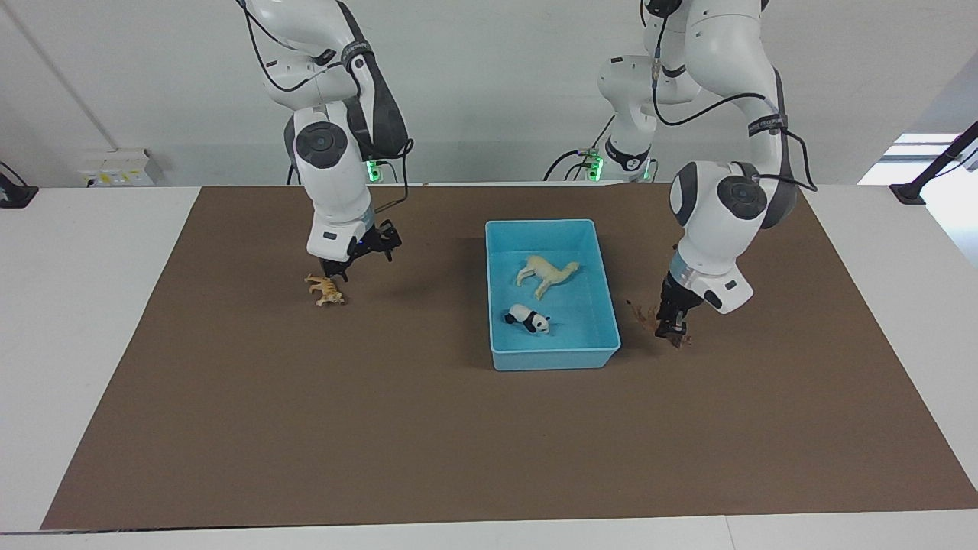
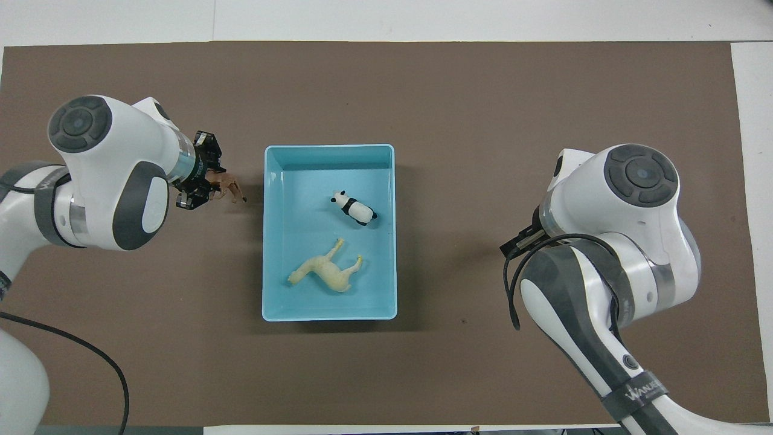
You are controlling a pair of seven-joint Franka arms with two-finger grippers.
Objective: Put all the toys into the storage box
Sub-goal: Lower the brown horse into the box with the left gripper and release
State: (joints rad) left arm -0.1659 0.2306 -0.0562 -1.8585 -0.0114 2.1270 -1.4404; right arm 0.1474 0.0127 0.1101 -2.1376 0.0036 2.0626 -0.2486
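Now, starting at the right arm's end of the brown mat (image 1: 382, 428), the small orange tiger (image 1: 325, 291) lies on its side well apart from the storage box (image 1: 552, 361), and the right gripper (image 1: 359, 256) hangs just above it with its fingers spread wide and nothing in them. Next comes the light blue storage box at the middle of the mat, holding two toys: the cream llama (image 1: 547, 274) lying on its side in the half nearer the robots, and the black-and-white panda (image 1: 528, 318) in the half farther from them. Just beside the box, toward the left arm's end, the left gripper (image 1: 672, 325) is a little above the mat with its fingers closed on the dark brown animal (image 2: 229, 188), which sticks out toward the box wall.
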